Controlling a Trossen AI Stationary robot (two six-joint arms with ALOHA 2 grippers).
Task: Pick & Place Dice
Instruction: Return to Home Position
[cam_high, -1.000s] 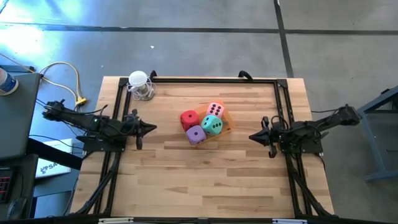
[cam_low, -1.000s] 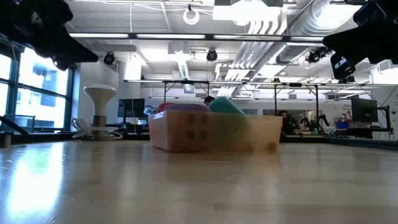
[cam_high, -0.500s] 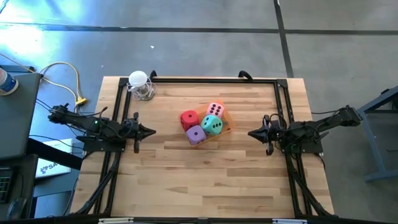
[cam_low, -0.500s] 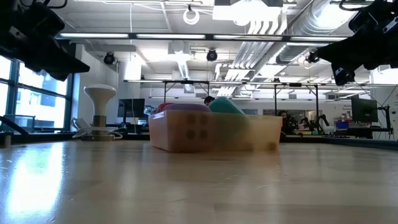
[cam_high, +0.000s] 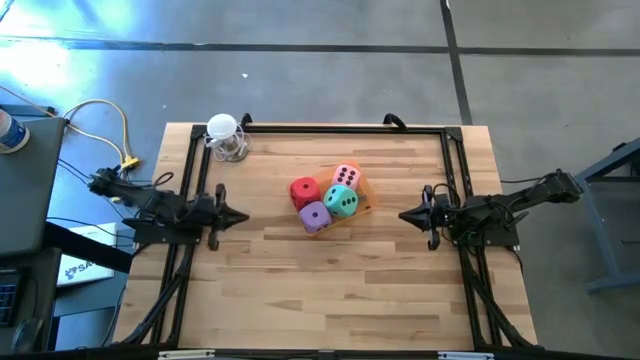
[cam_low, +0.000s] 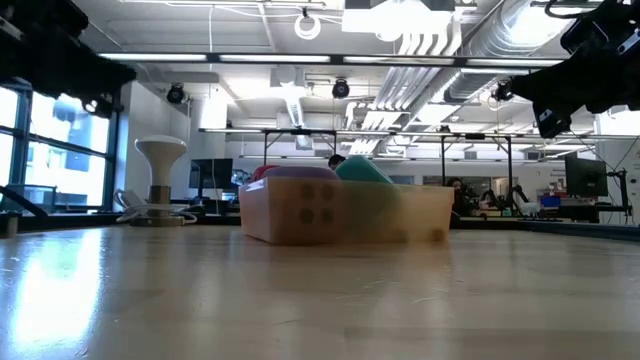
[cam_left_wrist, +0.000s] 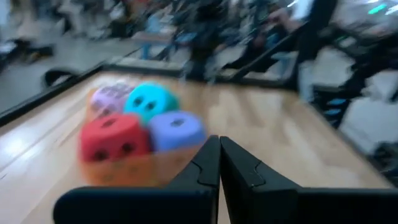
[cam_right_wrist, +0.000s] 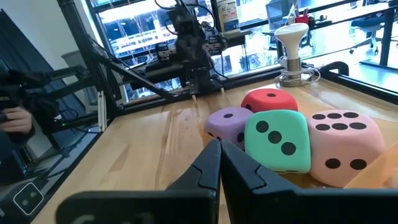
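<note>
Four dice (cam_high: 342, 201) bunched — bin (cam_low: 300, 215) walls plainest in low view | left gripper (cam_high: 242, 214), right gripper (cam_high: 404, 215): fingers pressed together

No printed words, brands or labels legible anywhere. Only readable marks = dice pips. Right wrist view: teal die (cam_right_wrist: 277, 140) shows 3 pips, diag., on side facing cam. Pink die (cam_right_wrist: 345, 140) has 2 on near side, 6 on top. Red die (cam_right_wrist: 268, 99) has 1 pip on top; purple die (cam_right_wrist: 229, 122) also 1 on top. White sheet (cam_high: 75, 268) left of table carries dark print, too small to read.
</note>
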